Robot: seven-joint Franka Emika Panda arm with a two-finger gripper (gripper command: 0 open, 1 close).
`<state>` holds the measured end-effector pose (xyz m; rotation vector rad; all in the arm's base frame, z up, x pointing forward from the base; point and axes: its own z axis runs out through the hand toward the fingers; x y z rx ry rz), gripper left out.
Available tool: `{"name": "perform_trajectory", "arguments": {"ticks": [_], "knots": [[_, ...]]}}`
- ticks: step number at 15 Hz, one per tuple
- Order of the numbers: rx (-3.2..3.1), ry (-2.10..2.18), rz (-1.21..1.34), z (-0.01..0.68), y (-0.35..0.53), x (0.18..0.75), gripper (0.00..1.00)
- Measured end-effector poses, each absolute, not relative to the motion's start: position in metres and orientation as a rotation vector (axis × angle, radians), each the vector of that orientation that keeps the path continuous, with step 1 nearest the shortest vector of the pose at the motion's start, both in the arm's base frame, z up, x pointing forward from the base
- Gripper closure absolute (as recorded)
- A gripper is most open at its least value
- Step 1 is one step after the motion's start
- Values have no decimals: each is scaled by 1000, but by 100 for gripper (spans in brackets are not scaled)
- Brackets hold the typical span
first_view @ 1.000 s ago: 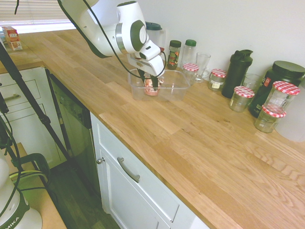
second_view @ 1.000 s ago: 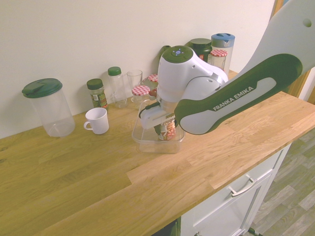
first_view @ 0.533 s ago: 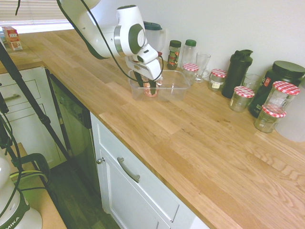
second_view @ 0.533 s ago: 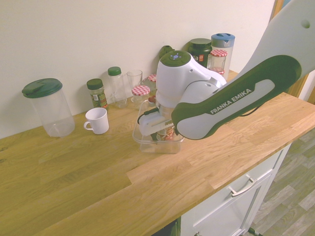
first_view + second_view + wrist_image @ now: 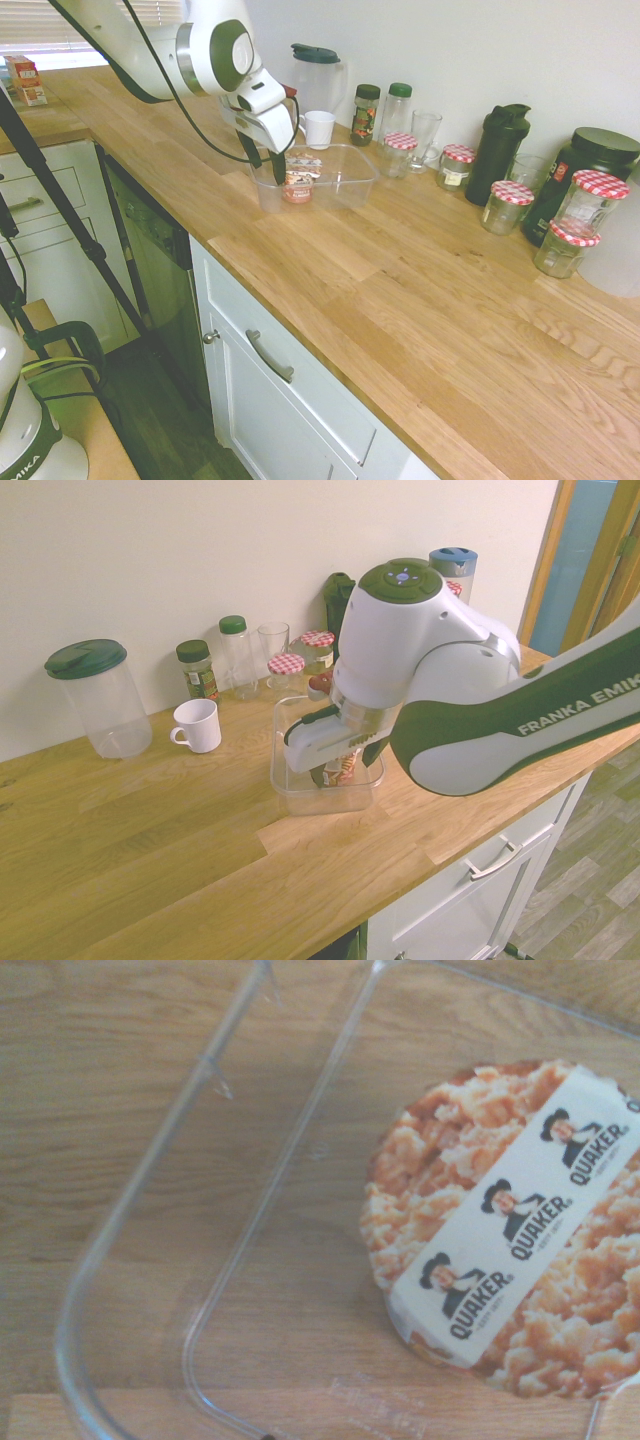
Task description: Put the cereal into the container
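Cereal (image 5: 299, 184): upright inside the clear container (image 5: 352, 190), so placing looks done, with only lifting clear and backing away left, by the look of it. Lying close by the tips of the pincer (image 5: 267, 171), spread apart and pinching nothing; impossible to tell whether directly between the fingers or slightly to one side.

One white mug (image 5: 318, 129) (just one), one container (image 5: 328, 798).

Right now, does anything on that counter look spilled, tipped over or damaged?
No, nothing stands out: the cereal cup stands upright inside the clear tub, and the white mug is upright too.
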<state>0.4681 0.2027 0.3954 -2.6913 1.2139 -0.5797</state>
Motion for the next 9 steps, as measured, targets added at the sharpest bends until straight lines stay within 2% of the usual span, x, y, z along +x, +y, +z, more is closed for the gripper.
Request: {"name": "perform_trajectory", "arguments": {"ticks": [9], "knots": [[-2623,1048,-713,406,200,431,0]]}}
